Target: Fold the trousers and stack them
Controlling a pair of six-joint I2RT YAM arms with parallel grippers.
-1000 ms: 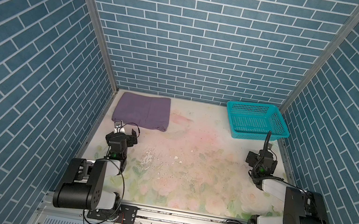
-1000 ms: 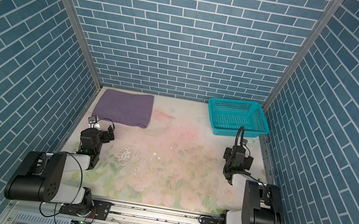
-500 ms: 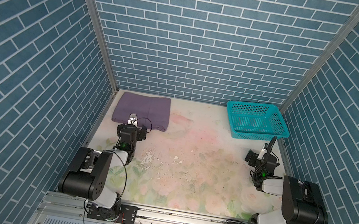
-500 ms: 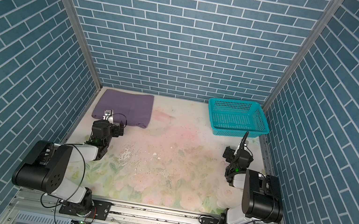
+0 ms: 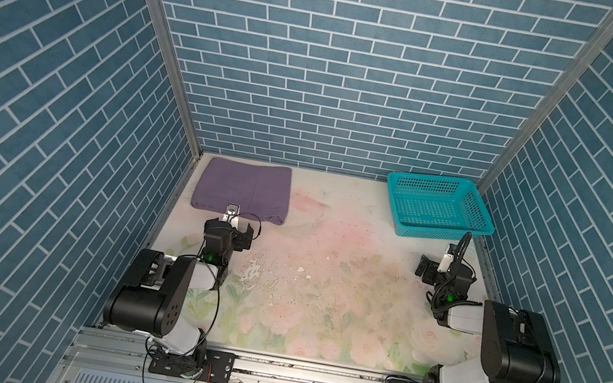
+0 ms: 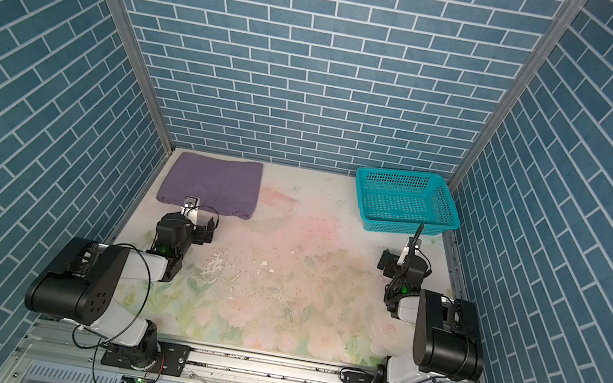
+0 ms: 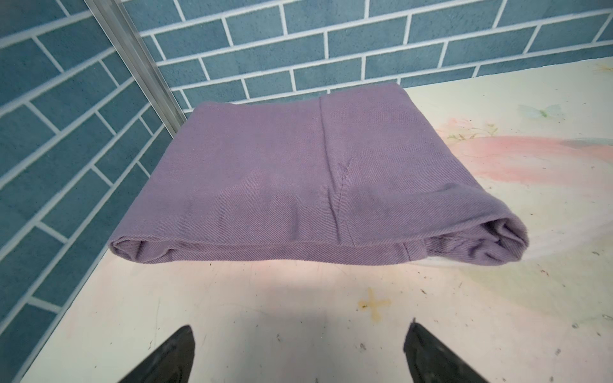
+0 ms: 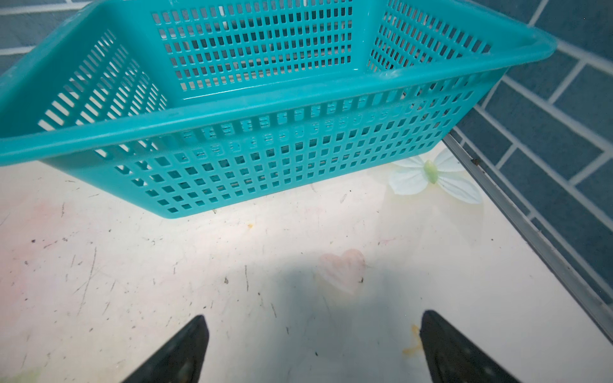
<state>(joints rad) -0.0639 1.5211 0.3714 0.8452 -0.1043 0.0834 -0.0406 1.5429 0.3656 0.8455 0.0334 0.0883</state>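
Trousers (image 5: 242,189) folded into a flat purple rectangle at the 11 o'clock corner of the surface (image 5: 322,288), close to both walls. Matte twill, one seam down the middle. Near edge is rolled and bulges at one end, with a white bit peeking out under it. Left end effector (image 7: 298,331) wide, empty, just short of that edge. Right end effector (image 8: 313,316) wide, empty, near the basket (image 5: 441,231) at 1 o'clock.

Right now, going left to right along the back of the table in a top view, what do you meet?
trousers → basket
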